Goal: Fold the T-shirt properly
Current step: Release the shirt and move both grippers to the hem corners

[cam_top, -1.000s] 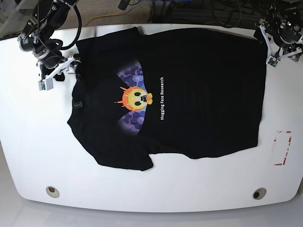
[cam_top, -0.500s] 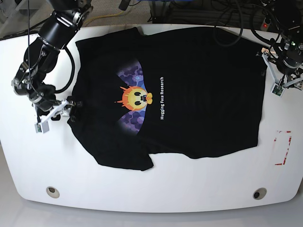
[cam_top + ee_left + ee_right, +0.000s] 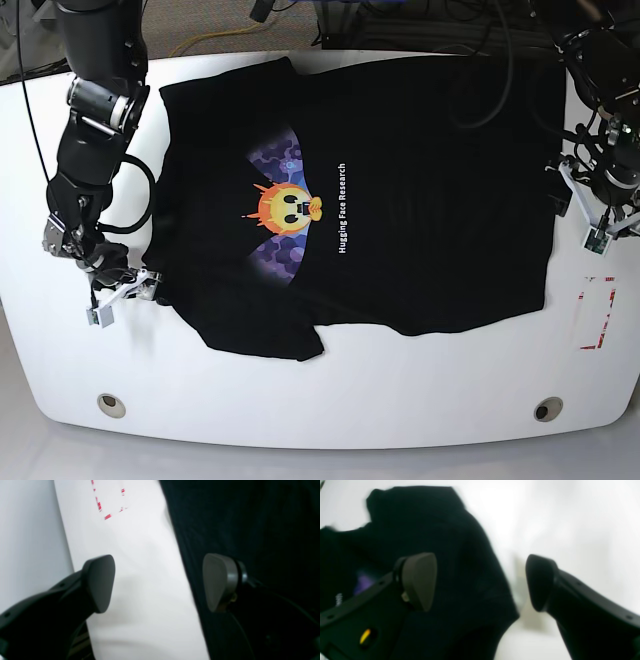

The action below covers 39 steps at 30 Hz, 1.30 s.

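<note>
A white surface (image 3: 330, 400) with rounded corners carries the T-shirt (image 3: 430, 190), a black one spread flat and print-up — orange-yellow face, purple wings and a line of white text near its middle. A red-marked rectangle (image 3: 597, 312) sits at the surface's edge in the base view. The left gripper (image 3: 158, 582) hangs with its jaws apart, straddling the hem edge: one finger over bare white, the other over black cloth. The right gripper (image 3: 481, 582) is likewise spread wide at a shoulder (image 3: 460, 562) — nothing is held in either.
</note>
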Available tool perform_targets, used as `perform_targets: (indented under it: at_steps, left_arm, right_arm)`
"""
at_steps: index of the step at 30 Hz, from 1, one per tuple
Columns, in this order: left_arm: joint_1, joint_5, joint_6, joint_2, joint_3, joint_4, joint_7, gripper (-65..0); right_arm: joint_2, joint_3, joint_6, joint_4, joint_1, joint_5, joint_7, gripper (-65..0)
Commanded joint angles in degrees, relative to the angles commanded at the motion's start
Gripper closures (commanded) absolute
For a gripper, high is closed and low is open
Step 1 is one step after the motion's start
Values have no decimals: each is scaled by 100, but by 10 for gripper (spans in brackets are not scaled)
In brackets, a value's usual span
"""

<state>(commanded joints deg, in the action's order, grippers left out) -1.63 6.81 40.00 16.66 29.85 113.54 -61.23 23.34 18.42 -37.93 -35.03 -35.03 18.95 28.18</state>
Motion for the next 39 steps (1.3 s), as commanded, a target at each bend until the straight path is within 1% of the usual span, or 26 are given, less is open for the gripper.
perform_targets:
  at_steps: [4,7,10,16,17,19,21,23,24,25,27,28,30,32,33,35,36,37,39]
  left_arm:
    - [88,0,0,0,18,-44,0,-507]
    - [97,9,0,0,9,-44,0,-508]
    - [97,9,0,0,9,-44,18,-508]
    - [167,9,0,0,9,-132,18,-508]
    - [185,9,0,0,18,-193,18,-508]
    - [273,9,0,0,26,-290,18,-508]
    - [378,9,-31,0,26,-492,18,-508]
    - [501,9,-338,0,26,-738,18,-510]
    - [589,9,-479,0,26,-879,18,-510]
    - [703,9,-593,0,26,-1073,18,-511]
    - [897,9,-734,0,26,-1433,18,-511]
    - [1037,18,-831,0,26,-1723,18,-511]
    - [1310,26,-945,0,26,-2251,26,-511]
    - [1512,26,-989,0,26,-2620,35,-511]
    - [1670,35,-998,0,26,-2884,88,-511]
    - [1846,26,-998,-44,18,-3270,334,-511]
    - [1908,18,-1024,-97,18,-3420,484,-511]
    - [1987,9,-1059,-132,9,-3684,730,-511]
    - [2066,9,-1103,-132,0,-4026,949,-511]
  right_arm:
    - [105,-360,53,475,-35,-9,-580,-531]
    - [132,-571,62,571,0,-9,-905,-531]
    - [132,-747,62,747,18,-9,-1073,-531]
    - [62,-809,70,897,79,-18,-1125,-530]
    - [-44,-818,70,853,132,-18,-1125,-515]
    - [-123,-818,70,826,149,-18,-1125,-468]
    - [-158,-818,70,826,149,-18,-1125,-379]
    - [-220,-818,70,826,149,-18,-1125,-315]
    - [-246,-818,70,826,149,-18,-1125,-304]
    - [-255,-818,70,826,149,-18,-1125,-308]
    - [-273,-818,70,826,149,-18,-1125,-309]
    - [-273,-818,70,826,149,-18,-1125,-298]
    - [-281,-818,70,826,149,-18,-1125,-252]
    - [-290,-818,70,826,149,-18,-1125,-190]
    - [-290,-826,70,826,141,-18,-1125,-144]
    - [-290,-826,70,826,141,-18,-1125,-92]
    - [-290,-826,70,826,141,-18,-1125,-76]
    - [-299,-826,70,826,141,-18,-1125,-62]
    - [-299,-826,70,826,141,-18,-1125,-62]
